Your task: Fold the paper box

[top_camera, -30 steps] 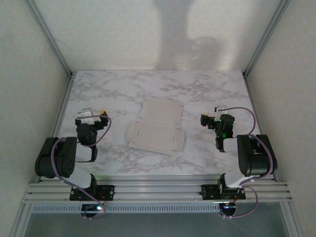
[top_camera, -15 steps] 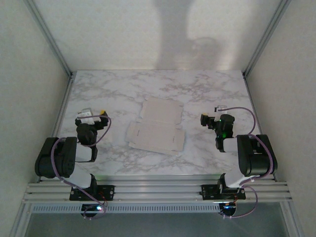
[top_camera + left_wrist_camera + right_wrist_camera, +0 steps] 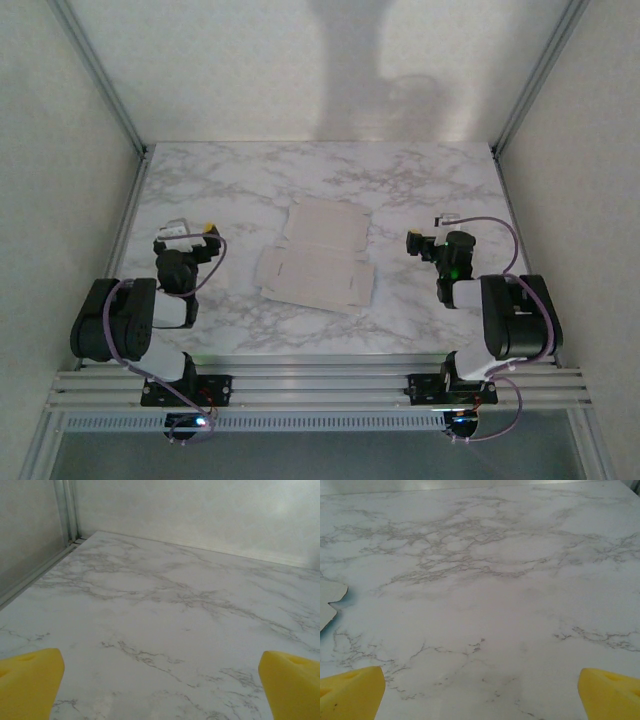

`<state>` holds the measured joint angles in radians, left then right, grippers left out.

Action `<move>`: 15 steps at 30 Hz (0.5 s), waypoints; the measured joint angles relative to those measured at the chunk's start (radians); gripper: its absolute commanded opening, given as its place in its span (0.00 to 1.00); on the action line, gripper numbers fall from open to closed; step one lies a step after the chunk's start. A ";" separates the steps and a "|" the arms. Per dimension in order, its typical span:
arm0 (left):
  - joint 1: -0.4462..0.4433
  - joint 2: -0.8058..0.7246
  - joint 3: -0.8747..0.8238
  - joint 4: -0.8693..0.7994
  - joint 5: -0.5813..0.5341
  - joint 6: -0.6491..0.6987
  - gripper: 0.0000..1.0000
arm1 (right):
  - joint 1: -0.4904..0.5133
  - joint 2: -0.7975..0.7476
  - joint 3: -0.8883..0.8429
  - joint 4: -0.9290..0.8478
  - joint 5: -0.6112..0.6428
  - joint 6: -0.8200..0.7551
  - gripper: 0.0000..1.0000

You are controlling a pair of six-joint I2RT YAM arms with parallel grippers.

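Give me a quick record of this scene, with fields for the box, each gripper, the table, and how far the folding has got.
paper box: flat creased blank, off-white side up, lying mid-table between the two arms
left gripper: open, holding nothing, to the left of the box and apart from it
right gripper: open, holding nothing, to the right of the box and apart from it; a flap edge shows at the left of its wrist view
table: white marble-patterned top
progress: no flap raised yet, folding not begun
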<state>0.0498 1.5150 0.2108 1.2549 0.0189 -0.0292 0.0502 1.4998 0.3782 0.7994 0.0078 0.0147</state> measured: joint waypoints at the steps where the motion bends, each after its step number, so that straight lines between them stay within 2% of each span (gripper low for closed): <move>1: -0.010 -0.021 0.006 -0.031 -0.010 0.003 0.99 | 0.000 -0.029 0.002 -0.032 0.000 0.000 0.99; 10: -0.128 -0.245 0.208 -0.435 -0.119 -0.037 0.99 | 0.027 -0.299 0.155 -0.402 0.029 0.092 0.99; 15: -0.166 -0.253 0.378 -0.711 -0.080 -0.162 0.99 | 0.046 -0.376 0.223 -0.605 -0.042 0.235 0.99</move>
<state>-0.1165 1.2625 0.5884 0.5442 -0.0616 -0.1913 0.0963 1.1240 0.6014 0.1940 -0.0338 0.2493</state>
